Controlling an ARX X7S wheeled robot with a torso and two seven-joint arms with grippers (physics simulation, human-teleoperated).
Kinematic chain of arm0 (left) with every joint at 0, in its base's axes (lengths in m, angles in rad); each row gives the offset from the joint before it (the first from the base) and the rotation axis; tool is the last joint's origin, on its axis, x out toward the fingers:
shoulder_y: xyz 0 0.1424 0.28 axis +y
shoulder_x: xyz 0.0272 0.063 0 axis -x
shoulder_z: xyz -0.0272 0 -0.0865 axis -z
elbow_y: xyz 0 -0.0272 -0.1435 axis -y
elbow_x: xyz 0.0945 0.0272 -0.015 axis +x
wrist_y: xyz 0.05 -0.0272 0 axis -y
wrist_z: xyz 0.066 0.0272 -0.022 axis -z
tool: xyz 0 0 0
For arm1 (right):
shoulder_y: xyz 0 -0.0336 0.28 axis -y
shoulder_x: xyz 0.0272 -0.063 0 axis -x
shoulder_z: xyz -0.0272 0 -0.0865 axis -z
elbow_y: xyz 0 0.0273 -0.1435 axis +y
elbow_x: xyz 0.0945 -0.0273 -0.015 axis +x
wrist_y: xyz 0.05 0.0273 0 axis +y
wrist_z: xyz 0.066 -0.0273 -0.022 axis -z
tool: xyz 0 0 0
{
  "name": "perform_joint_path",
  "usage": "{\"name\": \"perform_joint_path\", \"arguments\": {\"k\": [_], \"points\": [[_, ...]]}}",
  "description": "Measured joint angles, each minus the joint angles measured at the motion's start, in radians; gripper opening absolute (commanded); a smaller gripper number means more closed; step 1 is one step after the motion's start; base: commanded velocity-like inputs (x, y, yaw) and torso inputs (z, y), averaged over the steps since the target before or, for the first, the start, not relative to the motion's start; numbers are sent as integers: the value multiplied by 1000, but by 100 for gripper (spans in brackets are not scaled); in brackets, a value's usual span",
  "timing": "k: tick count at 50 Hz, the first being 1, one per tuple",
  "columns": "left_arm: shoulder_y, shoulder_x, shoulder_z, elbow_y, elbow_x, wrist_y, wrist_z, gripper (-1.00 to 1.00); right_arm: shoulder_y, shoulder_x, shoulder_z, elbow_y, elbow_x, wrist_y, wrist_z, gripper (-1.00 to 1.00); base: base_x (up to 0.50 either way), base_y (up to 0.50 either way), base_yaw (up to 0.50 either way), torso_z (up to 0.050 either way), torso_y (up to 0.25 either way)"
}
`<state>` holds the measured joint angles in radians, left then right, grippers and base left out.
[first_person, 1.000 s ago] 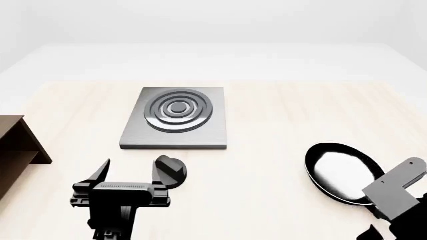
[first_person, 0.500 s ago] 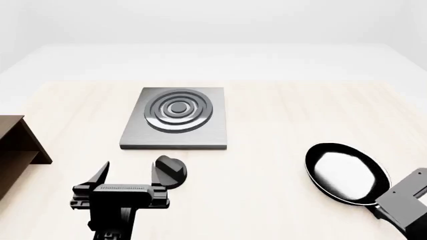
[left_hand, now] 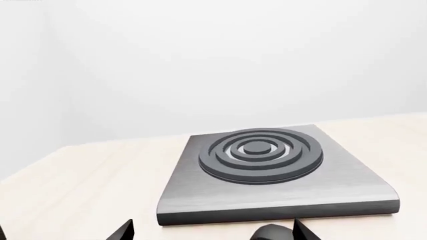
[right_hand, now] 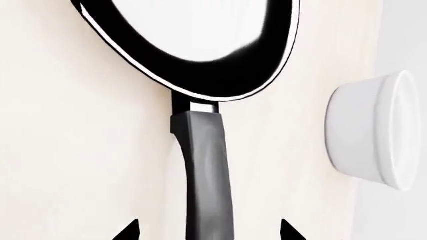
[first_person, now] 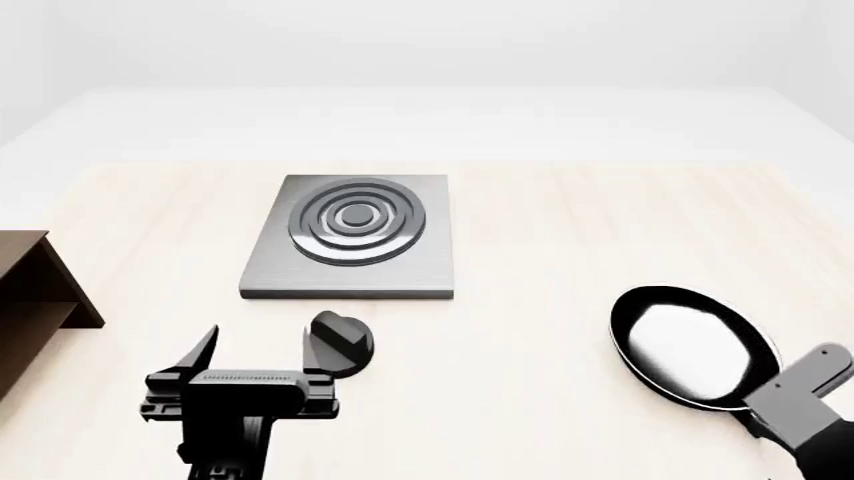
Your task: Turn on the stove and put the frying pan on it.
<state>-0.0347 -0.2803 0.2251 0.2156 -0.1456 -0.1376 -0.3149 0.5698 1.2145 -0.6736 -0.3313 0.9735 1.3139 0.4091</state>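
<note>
The left pincer point(first_person: 258, 352) is held apart and empty, its two black tips raised just above the desk point(first_person: 561, 260). The round black knob point(first_person: 340, 342) sits at its right tip, seemingly not between the jaws; no contact can be confirmed. In the left wrist view only the knob's top edge is seen near that tip, with the stove point(left_hand: 277, 172) just beyond. Nothing shows that the knob has been turned, so the switching-on is judged not yet done.

The right pincer point(right_hand: 208, 231) is seen in its wrist view, where two tips stand apart on either side of the handle point(right_hand: 208, 170), which runs between them ungripped. The frying pan point(first_person: 694, 345) lies flat on the desk, well apart from the stove and to its right, with a white bowl point(right_hand: 375, 131) near it.

Both steps are judged to remain: the knob is to be turned, and the pan is to be gripped, lifted and set on the bare burner rings point(first_person: 358, 218).
</note>
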Motion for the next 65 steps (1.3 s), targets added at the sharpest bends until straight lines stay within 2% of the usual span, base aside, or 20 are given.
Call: {"name": "perform_joint_path", "arguments": {"k": [19,29,30,47,65], "points": [[-2,-2,17,11,11,-11,-18,100,-46,-26,-66,137,-115,-156,-78,100,0,0,0,0,0],[-2,-6,22,14,12,-14,-23,100,-21,-30,-92,175,-101,-177,-151,100,7,-2,3,-2,0],[-3,-6,23,14,12,-14,-24,100,-18,-31,-94,179,-101,-179,-157,-100,20,-4,5,-11,0],[-2,-12,28,12,9,-10,-30,100,-4,-30,-108,205,-86,-203,-197,-100,11,-4,6,-6,0],[1,-18,31,13,0,-5,-35,100,-57,10,-25,103,-53,-263,-67,-100,2,-1,2,-1,0]]}}
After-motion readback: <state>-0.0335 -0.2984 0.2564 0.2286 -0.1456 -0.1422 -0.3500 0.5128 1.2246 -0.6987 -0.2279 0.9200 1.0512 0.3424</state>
